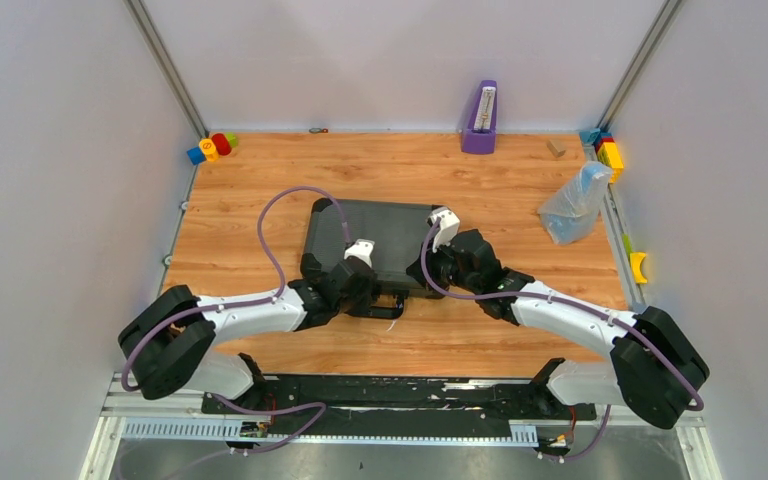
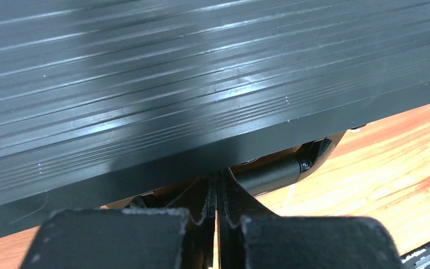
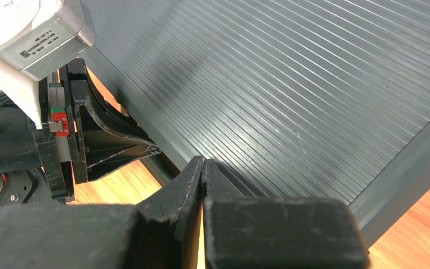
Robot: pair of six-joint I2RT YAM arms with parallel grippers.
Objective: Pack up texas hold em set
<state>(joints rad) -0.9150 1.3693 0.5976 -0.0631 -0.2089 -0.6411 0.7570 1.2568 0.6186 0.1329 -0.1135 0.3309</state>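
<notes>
The black ribbed briefcase lies closed and flat in the middle of the table. My left gripper is shut and empty, with its tips at the case's near edge, right at the black handle. My right gripper is shut and empty, its tips resting at the near rim of the lid. The lid fills both wrist views. The left gripper's fingers also show in the right wrist view. Poker chips and card decks are out of view.
A purple metronome stands at the back wall. A clear plastic bag lies right of the case. Coloured toy blocks sit in the back left corner and back right corner. A yellow piece lies on the right rail.
</notes>
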